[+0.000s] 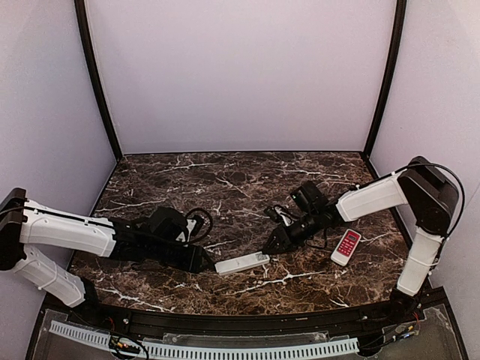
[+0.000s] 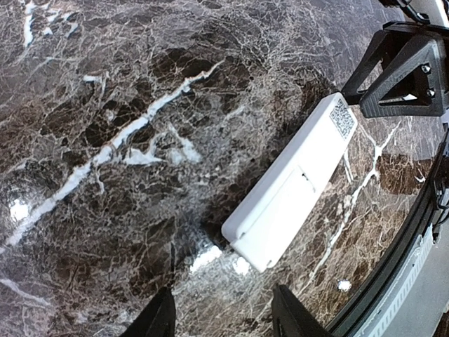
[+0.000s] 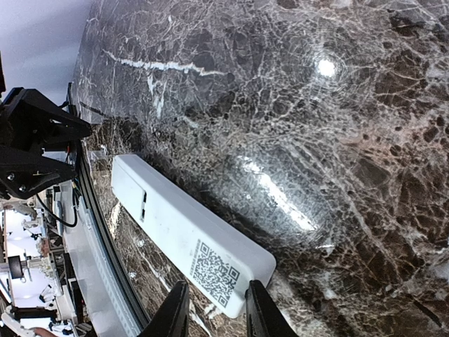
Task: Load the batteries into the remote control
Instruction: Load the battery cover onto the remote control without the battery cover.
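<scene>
With the left gripper (image 2: 224, 317) and right gripper (image 3: 217, 312) spread, empty, at opposite ends of the face-down remote control (image 2: 291, 189), centre each before closing.

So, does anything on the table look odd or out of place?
Nothing looks spilled or broken. Only the remote control lies face down, its QR label up, and no batteries are in view.
</scene>
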You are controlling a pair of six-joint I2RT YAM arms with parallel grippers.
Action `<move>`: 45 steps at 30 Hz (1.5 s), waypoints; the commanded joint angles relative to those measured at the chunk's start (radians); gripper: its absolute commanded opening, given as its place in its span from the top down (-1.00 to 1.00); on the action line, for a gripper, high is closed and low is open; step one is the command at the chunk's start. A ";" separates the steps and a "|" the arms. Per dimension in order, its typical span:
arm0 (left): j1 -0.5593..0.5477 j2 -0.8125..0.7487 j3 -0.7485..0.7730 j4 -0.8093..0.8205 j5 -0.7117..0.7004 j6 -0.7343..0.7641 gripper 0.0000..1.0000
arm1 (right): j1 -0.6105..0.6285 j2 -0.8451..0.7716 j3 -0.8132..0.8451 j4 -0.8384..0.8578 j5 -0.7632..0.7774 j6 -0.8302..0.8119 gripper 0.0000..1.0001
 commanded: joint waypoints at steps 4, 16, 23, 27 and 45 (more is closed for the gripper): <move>-0.001 0.040 0.031 -0.026 0.006 0.012 0.12 | 0.055 -0.020 -0.064 0.033 -0.021 0.057 0.45; 0.000 0.067 0.084 -0.027 -0.052 0.052 0.21 | 0.061 -0.073 -0.111 0.055 0.018 0.098 0.40; 0.019 0.140 0.139 -0.035 -0.058 0.058 0.22 | 0.059 -0.063 -0.114 0.072 0.027 0.115 0.36; 0.030 0.158 0.149 -0.041 -0.059 0.054 0.22 | 0.055 -0.051 -0.109 0.094 0.024 0.119 0.36; 0.034 0.239 0.176 -0.041 0.000 0.042 0.25 | 0.059 -0.030 -0.121 0.139 -0.012 0.134 0.46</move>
